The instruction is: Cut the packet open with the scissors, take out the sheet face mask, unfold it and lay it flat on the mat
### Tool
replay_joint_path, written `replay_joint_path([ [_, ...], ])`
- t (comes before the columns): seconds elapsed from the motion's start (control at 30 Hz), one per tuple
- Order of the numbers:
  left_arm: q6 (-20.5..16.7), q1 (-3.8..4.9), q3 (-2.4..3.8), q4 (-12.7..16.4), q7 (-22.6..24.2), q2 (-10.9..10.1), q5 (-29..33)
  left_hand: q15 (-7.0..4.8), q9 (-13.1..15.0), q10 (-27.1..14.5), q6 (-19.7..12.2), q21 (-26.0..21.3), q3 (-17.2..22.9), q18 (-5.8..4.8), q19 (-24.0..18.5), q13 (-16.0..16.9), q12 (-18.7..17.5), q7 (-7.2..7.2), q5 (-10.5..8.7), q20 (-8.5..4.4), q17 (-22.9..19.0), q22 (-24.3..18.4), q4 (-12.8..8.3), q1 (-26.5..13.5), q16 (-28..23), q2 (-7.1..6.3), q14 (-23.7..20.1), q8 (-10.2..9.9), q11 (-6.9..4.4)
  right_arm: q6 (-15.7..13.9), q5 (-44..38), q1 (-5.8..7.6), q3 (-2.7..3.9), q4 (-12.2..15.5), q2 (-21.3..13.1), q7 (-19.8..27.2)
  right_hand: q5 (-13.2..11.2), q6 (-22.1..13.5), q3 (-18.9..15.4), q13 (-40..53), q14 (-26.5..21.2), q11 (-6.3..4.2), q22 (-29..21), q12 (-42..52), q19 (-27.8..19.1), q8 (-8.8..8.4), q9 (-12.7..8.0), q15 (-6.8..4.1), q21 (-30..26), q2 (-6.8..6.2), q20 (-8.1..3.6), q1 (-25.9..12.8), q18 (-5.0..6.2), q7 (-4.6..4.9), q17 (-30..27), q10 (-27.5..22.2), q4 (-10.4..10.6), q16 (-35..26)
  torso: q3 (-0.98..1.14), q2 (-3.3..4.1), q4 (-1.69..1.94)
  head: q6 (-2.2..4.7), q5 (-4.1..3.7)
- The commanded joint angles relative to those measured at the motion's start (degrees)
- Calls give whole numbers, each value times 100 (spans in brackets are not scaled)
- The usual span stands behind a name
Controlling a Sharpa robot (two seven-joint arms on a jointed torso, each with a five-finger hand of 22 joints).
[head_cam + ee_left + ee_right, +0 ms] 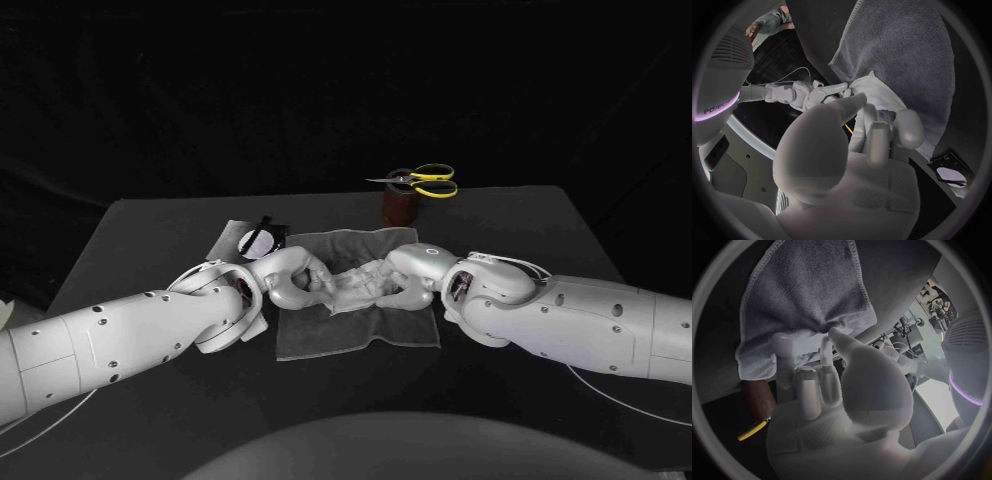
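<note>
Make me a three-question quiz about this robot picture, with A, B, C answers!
1. Where are the scissors?
A) on the floor
B) lying across the top of the brown holder behind the mat
C) on the mat

2. What colour are the scissors' handles?
A) yellow
B) red
C) green

3. What are the left hand and right hand doing?
A) nothing
B) holding the white sheet mask over the mat
C) cutting paper

Answers: 1 B, they lie across the top of the holder. 2 A, the loops are yellow. 3 B, both grip it.
</note>
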Motion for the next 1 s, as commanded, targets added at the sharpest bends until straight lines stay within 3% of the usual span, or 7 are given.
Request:
replay_joint_path([
  [0.03, 83, -2, 4, 5, -4, 12, -4, 53, -5, -9, -18, -16, 44, -34, 15, -10, -38, 10, -9, 31, 6, 8, -1, 69, 12, 8, -8, -30, 24, 101, 183, 12, 5, 1, 8, -21, 10, -17, -97, 1184, 566, -18, -5, -18, -7, 33, 15, -16, -21, -44, -24, -31, 32, 15, 1400, 447, 55, -3, 0, -1, -1, 0, -2],
  [0.13, 84, -2, 4, 6, -6, 14, -5, 53, -5, -9, -18, -16, 44, -34, 15, -10, -38, 10, -9, 31, 6, 8, -1, 69, 12, 8, -8, -30, 24, 51, 211, 16, 5, -3, 12, -19, 11, -17, -109, 1187, 566, -25, -1, -15, 1, 54, 27, -19, -16, 49, -25, -32, 30, 4, 1402, 448, 121, -3, 0, -1, -3, 0, -1],
  [0.27, 85, -2, 4, 7, -8, 17, -5, 53, -6, -8, -18, -17, 52, -33, 13, -12, -41, 11, -9, 31, 12, 6, -3, 71, 14, 8, -5, -31, 26, -25, 219, 20, 5, -29, 22, -29, 12, -80, 19, 1190, 570, -60, 10, -11, 28, 86, 52, -47, -5, 485, -34, 102, 28, -35, 1410, 450, 280, 1, -1, -2, -1, 0, -10],
  [0.37, 68, -2, 4, 7, -45, 38, 6, 56, -7, -5, -18, -19, 60, -33, 10, -14, -44, 17, -9, 33, 8, 2, 6, 56, 12, 13, -8, -31, 30, -78, 145, 31, 5, -66, 15, -30, 10, -171, 5, 1178, 563, -46, -3, -33, 18, 68, 54, -45, -48, 480, -40, 146, 35, -11, 1394, 443, 284, -6, -2, -1, 4, 0, -34],
  [0.57, 104, -1, 22, -38, -392, 227, 323, 86, 7, -45, 17, -139, -92, 5, -126, -29, -81, 9, -12, 66, -192, -165, 294, -331, -41, 18, -130, -1, 47, -548, 519, 61, 19, 31, -184, 277, 44, -758, -55, 1176, 558, 215, -3, -41, 33, -306, -107, 158, -107, 477, 62, 349, 13, 303, 1380, 439, 278, -13, -5, 1, -7, 0, -62],
  [0.8, 128, 5, 122, -153, -815, 535, 424, 28, 21, 187, 1, -62, -440, -28, 25, -28, -27, -62, -8, 38, 31, -26, 526, -581, 2, -63, 30, -23, -29, -1014, 2654, 195, 33, 305, -599, 890, 449, -823, 87, 1036, 455, 287, -125, -285, -141, -395, -153, 229, -508, 661, 158, 398, 86, 376, 1137, 343, 325, -124, -10, 1, -51, 0, -102],
  [1.0, 288, 11, 159, -274, -1194, 811, 266, -62, 108, 565, -4, 139, -593, -109, 339, -95, -134, -108, -9, -56, 399, 271, 633, -566, 68, -61, 308, -75, -104, -1032, 3343, 231, 34, 486, -862, 968, 720, -816, 103, 1039, 458, 286, -105, -276, -126, -384, -141, 231, -489, 669, 172, 321, 89, 375, 1144, 343, 380, -121, 7, 3, -52, 0, -150],
])
